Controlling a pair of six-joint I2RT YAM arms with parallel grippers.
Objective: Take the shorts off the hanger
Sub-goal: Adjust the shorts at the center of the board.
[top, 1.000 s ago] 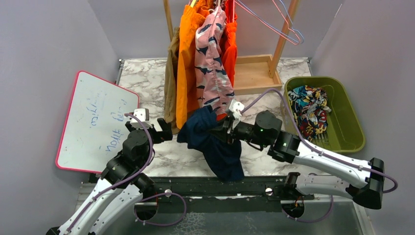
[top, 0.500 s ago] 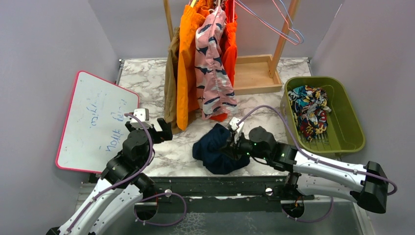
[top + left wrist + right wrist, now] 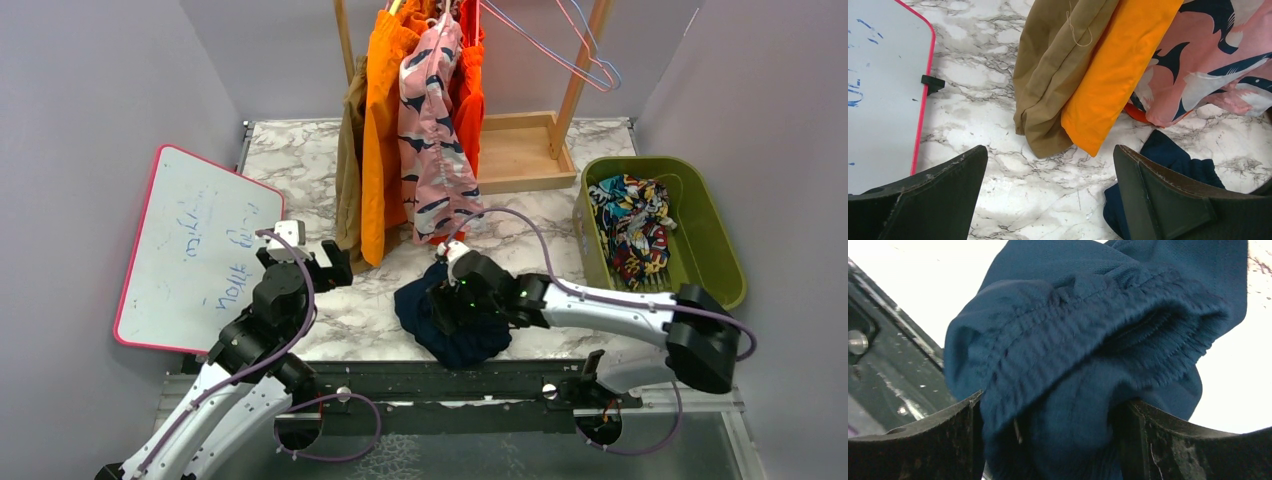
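Navy shorts [image 3: 470,340] on table [image 3: 330,310]: limp, light; pinch at elastic waistband [image 3: 1108,325]. Right hand [image 3: 1048,435] spread wide, fabric bunched between.

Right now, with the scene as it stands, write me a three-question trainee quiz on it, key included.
1. True or false: the navy shorts lie crumpled on the marble table, off the rack.
2. What lies in the green bin? A: comic-print shorts. B: a towel. C: nothing.
3. Fill in the blank: the left gripper is ____ and holds nothing.

Key: 1 true; 2 A; 3 open.
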